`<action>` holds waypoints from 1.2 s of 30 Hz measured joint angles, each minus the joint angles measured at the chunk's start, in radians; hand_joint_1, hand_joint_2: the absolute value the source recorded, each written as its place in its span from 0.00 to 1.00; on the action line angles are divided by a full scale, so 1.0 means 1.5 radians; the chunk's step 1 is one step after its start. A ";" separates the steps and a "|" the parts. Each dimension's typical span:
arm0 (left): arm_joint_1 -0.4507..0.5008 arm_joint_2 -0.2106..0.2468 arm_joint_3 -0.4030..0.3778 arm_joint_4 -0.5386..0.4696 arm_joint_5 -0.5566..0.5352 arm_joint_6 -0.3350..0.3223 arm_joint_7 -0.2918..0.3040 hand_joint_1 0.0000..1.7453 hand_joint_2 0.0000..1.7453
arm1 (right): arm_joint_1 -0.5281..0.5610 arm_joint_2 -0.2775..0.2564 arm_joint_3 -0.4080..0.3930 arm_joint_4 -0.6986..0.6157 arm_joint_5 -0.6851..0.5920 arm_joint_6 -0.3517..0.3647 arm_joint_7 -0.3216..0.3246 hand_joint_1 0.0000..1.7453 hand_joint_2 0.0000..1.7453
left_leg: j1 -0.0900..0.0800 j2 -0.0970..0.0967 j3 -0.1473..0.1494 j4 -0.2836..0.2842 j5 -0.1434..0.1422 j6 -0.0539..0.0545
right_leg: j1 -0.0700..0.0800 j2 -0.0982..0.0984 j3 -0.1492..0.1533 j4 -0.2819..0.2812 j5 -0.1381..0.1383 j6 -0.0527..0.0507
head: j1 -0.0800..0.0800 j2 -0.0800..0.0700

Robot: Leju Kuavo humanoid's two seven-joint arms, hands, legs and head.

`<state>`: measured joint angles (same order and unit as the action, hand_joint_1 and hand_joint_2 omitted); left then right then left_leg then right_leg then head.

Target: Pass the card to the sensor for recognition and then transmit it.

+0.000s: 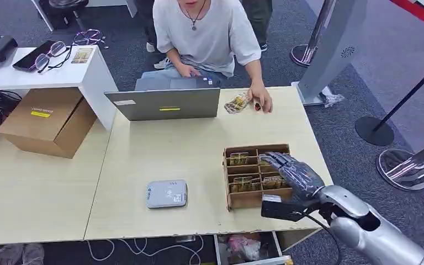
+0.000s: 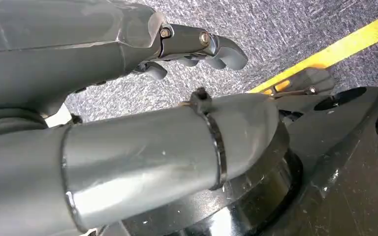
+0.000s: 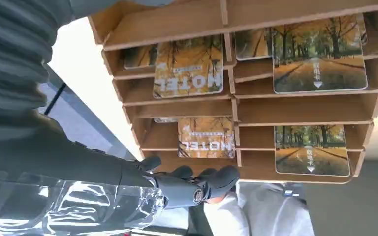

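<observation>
Two pale tables [image 1: 160, 160] stand on grey carpet [image 1: 331, 132]; right hand [image 1: 292, 174] fingers [image 3: 211, 179] seemingly apart over card rack [image 1: 243, 200].

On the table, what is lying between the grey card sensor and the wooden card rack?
Nothing: in the head view, only bare tabletop separates the sensor from the rack.
</observation>
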<state>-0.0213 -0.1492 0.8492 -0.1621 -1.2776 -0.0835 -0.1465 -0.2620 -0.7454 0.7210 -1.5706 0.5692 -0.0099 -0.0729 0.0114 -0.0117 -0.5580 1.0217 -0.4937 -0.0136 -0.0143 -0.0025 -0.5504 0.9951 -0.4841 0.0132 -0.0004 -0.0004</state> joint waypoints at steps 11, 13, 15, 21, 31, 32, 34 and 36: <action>0.001 0.003 0.000 0.000 -0.006 -0.001 0.000 0.00 0.00 | 0.055 -0.003 -0.037 -0.038 0.014 -0.005 0.012 0.09 1.00 | 0.000 0.000 0.000 0.000 0.000 0.000 | 0.000 0.000 0.000 0.000 0.000 0.000 | 0.000 0.000; 0.001 0.003 0.000 0.000 -0.006 -0.001 -0.001 0.00 0.00 | 0.060 -0.003 -0.042 -0.043 0.018 -0.005 0.013 0.10 1.00 | 0.000 0.000 0.000 0.000 0.000 0.000 | 0.000 0.000 0.000 0.000 0.000 0.000 | 0.000 0.000; 0.001 0.003 0.000 0.000 -0.008 -0.002 -0.001 0.00 0.00 | 0.065 -0.003 -0.045 -0.048 0.019 -0.005 0.013 0.11 1.00 | 0.000 0.000 0.000 0.000 0.000 0.000 | 0.000 0.000 0.000 0.000 0.000 0.000 | 0.000 0.000; 0.001 0.003 0.000 0.000 -0.010 -0.002 -0.002 0.00 0.00 | 0.071 -0.003 -0.055 -0.054 0.023 -0.004 0.013 0.15 1.00 | 0.000 0.000 0.000 0.000 0.000 0.000 | 0.000 0.000 0.000 0.000 0.000 0.000 | 0.000 0.000; 0.001 0.005 0.000 0.000 -0.014 -0.002 -0.008 0.00 0.00 | 0.076 -0.003 -0.058 -0.059 0.026 0.002 0.013 0.22 1.00 | 0.000 0.000 0.000 0.000 0.000 0.000 | 0.000 0.000 0.000 0.000 0.000 0.000 | 0.000 0.000; 0.001 0.005 0.000 0.000 -0.014 -0.002 -0.008 0.00 0.00 | 0.076 -0.003 -0.058 -0.059 0.026 0.003 0.013 0.21 1.00 | 0.000 0.000 0.000 0.000 0.000 0.000 | 0.000 0.000 0.000 0.000 0.000 0.000 | 0.000 0.000; 0.001 0.005 0.000 0.000 -0.015 -0.002 -0.008 0.00 0.00 | 0.076 -0.002 -0.058 -0.058 0.027 0.005 0.013 0.21 1.00 | 0.000 0.000 0.000 0.000 0.000 0.000 | 0.000 0.000 0.000 0.000 0.000 0.000 | 0.000 0.000; 0.001 0.005 0.000 0.000 -0.016 -0.002 -0.009 0.00 0.00 | 0.075 0.000 -0.058 -0.057 0.029 0.006 0.013 0.22 1.00 | 0.000 0.000 0.000 0.000 0.000 0.000 | 0.000 0.000 0.000 0.000 0.000 0.000 | 0.000 0.000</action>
<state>-0.0198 -0.1411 0.8492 -0.1621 -1.3012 -0.0870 -0.1598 -0.1494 -0.7458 0.6344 -1.6568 0.6126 -0.0012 -0.0534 0.0114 -0.0115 -0.5581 1.0217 -0.4936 -0.0136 -0.0143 -0.0022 -0.5503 0.9952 -0.4840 0.0132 -0.0004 -0.0004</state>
